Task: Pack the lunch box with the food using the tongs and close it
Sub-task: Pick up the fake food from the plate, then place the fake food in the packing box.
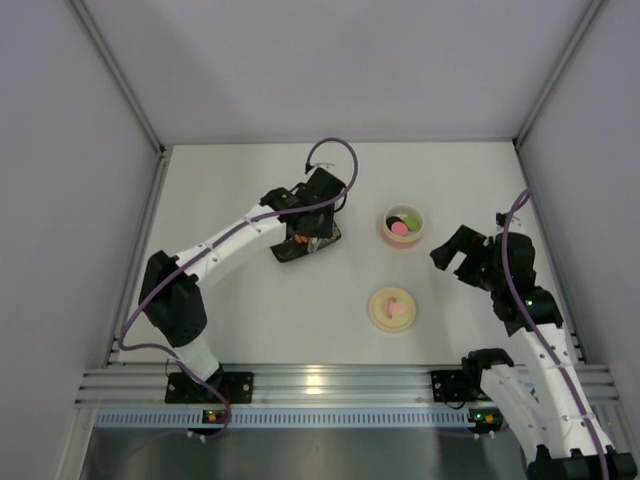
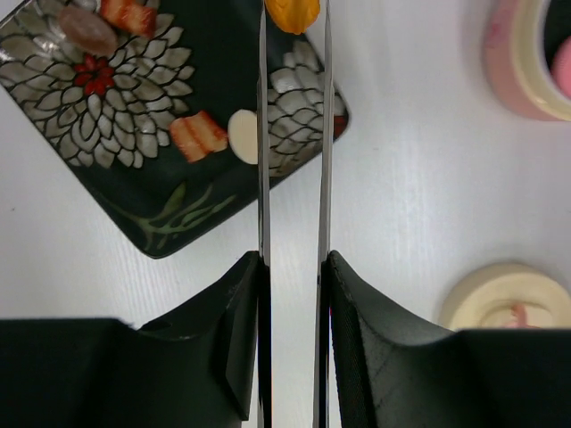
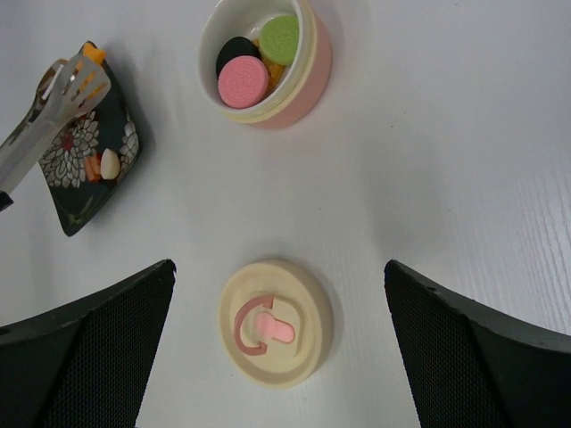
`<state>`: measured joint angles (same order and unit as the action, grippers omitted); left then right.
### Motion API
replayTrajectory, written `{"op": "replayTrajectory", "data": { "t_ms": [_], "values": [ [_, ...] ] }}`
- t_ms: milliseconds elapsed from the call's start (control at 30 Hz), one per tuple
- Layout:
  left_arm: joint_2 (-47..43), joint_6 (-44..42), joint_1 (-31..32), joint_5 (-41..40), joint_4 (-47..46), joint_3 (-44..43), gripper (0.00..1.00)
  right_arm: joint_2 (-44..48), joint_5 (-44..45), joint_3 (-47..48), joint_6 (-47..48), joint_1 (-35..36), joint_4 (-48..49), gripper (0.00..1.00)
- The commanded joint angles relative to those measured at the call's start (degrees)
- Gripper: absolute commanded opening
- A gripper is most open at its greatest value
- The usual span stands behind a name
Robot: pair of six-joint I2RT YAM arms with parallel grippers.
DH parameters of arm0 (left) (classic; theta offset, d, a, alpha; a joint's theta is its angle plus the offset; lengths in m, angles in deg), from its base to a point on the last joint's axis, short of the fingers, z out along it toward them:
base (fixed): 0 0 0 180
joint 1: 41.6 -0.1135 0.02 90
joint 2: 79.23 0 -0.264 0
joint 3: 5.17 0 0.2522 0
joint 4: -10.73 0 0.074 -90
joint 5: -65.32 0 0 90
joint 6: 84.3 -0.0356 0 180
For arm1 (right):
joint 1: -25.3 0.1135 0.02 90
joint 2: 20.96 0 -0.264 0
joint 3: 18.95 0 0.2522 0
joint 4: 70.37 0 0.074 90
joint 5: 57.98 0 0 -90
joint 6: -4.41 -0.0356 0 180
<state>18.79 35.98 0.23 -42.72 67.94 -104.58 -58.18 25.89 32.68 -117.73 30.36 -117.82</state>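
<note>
Plate, left of table centre: from above mostly hidden under L gripper; wrist cam crops its far corner. On it 4 food pcs: 1 pinkish-brown pc, 2 orange-striped pcs, 1 cream pc. L gripper fingers are clamped on tongs (1 pair), arms nearly parallel. Tips pinch 1 orange piece over plate, partly cut off by frame top. Lunch box, right of centre twd far edge, is open w/ 4 pcs showing: pink, green, black, orange sliver half-buried. Anything beneath can't be seen. Lid, 1, knob up, on table nearer front edge, apart from box. R gripper, right of box & lid: jaws wide apart, holding nothing.
</note>
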Motion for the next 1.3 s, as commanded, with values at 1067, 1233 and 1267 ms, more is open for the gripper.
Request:
{"op": "replayTrajectory", "data": {
  "t_ms": [1067, 1233, 1267],
  "values": [
    [16.8, -2.2, 15.2, 0.6, 1.1, -26.9, 0.31, 2.2, 2.5, 1.4, 1.5, -0.9, 0.3, 0.99],
    [17.7, -2.3, 15.2, 0.3, 1.4, -27.4, 0.31, 2.2, 2.8, 1.4, 1.6, -0.9, 0.2, 0.99],
    [17.8, -2.3, 15.2, 0.1, 1.4, -27.4, 0.32, 2.1, 2.7, 1.3, 1.6, -0.9, 0.3, 0.99]
  ]
}}
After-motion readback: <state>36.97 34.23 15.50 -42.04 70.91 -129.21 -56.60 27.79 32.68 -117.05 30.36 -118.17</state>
